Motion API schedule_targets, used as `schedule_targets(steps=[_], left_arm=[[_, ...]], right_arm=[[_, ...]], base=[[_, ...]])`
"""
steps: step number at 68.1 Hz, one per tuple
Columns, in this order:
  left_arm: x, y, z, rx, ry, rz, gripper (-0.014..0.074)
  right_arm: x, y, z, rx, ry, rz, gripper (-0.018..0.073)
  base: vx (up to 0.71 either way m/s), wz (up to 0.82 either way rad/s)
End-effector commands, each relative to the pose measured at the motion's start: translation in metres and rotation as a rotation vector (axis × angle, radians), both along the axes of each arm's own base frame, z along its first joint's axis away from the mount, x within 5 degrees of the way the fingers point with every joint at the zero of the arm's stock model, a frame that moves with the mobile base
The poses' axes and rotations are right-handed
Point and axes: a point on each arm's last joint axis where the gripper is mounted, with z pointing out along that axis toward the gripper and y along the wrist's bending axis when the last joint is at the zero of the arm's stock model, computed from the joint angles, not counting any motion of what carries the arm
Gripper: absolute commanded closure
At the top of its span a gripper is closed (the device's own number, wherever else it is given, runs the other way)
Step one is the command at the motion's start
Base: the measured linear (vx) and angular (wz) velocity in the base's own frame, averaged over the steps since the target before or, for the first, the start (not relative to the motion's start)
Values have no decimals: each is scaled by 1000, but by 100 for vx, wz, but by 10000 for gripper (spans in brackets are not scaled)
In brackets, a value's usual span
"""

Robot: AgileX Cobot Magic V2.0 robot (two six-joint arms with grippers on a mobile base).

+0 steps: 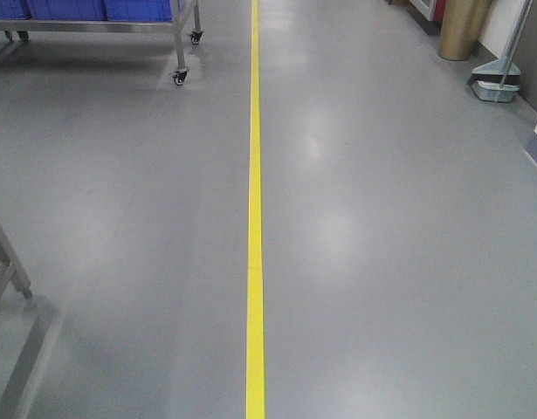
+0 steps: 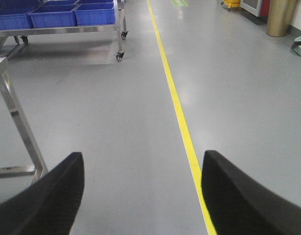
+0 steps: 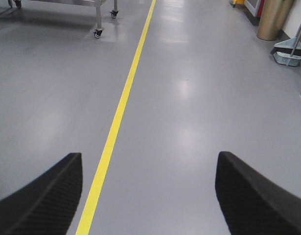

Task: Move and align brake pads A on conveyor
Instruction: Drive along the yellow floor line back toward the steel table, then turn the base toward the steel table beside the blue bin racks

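Note:
The brake pads A and the conveyor are out of view in every frame. My left gripper [image 2: 143,159] is open, its two black fingers wide apart over bare grey floor, holding nothing. My right gripper [image 3: 149,159] is open too, with only floor and a yellow line between its fingers. Neither gripper shows in the front view.
A yellow floor line [image 1: 254,209] runs straight ahead. A wheeled steel cart [image 2: 119,29] carrying blue bins [image 2: 95,13] stands at the far left. A steel table leg [image 2: 20,127] is close on the left. A gold cylinder [image 1: 464,28] and a dustpan [image 1: 495,85] stand at the far right.

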Motion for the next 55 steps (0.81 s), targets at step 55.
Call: schedule_targets(steps=[55], left_arm=[[2, -1, 13, -3, -76, -13, 115]], right_arm=[[3, 0, 14, 0, -90, -2, 20]], base=[[58, 2]])
